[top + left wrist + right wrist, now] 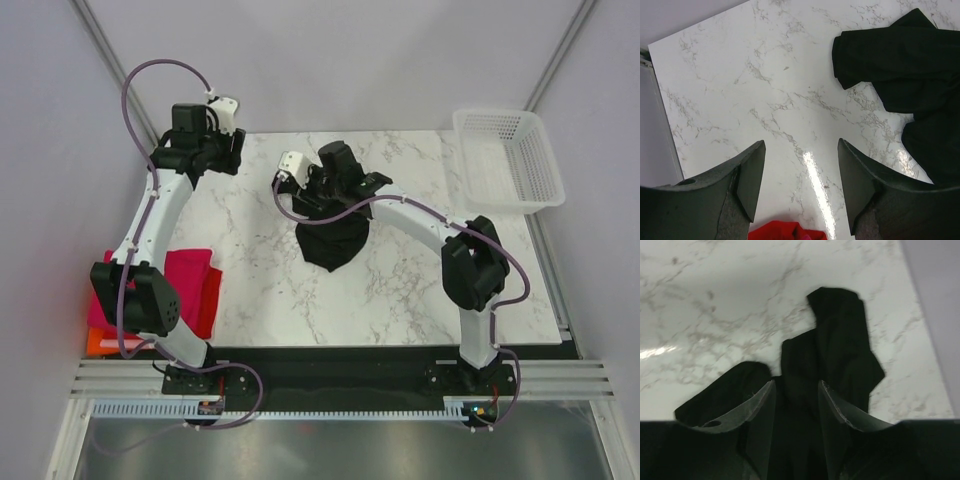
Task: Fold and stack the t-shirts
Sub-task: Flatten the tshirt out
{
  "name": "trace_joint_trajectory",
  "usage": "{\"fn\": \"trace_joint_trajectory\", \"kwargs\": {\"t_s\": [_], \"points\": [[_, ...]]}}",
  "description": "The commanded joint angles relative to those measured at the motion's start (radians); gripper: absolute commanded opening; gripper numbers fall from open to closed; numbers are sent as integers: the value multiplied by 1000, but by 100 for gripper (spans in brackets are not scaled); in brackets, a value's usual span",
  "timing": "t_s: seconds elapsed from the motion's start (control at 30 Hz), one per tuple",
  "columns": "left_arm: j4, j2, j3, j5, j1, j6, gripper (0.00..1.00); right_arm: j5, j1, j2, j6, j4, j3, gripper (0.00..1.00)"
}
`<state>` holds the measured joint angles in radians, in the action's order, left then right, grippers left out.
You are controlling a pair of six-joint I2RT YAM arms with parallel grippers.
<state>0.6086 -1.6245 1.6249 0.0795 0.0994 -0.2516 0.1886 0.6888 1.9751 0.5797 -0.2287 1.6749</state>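
Note:
The black t-shirt (335, 245) lies bunched in a heap at the middle of the marble table. My right gripper (340, 185) is right above it; in the right wrist view (796, 390) its jaws stand a little apart with nothing between them and the black shirt (835, 340) on the table below. My left gripper (205, 150) hangs open and empty over the far left of the table (800, 150), apart from the black shirt (900, 65). Folded magenta-pink (190, 270), red (208, 300) and orange (97, 343) shirts are stacked at the near left, partly hidden by the left arm.
A white mesh basket (505, 160) stands at the far right corner of the table (400, 290). An edge of the red shirt (785, 232) shows below the left fingers. Grey walls close in on both sides.

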Motion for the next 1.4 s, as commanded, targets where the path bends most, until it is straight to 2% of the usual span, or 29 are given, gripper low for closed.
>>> {"fn": "trace_joint_trajectory", "kwargs": {"t_s": [0.0,0.27,0.6,1.07,1.37], "points": [[-43,20,-22,-9,-6,-26,67,177,46,29,8,-193,-32,46],[-41,38,-51,-3,-6,-37,68,135,61,169,28,-235,-7,45],[-41,40,-66,-6,-6,-37,68,124,81,228,22,-261,0,47],[-40,28,-68,3,-6,-18,68,163,107,48,-15,-219,-118,45],[-38,22,-69,20,-6,-9,68,192,112,73,-18,-242,-124,45]]}}
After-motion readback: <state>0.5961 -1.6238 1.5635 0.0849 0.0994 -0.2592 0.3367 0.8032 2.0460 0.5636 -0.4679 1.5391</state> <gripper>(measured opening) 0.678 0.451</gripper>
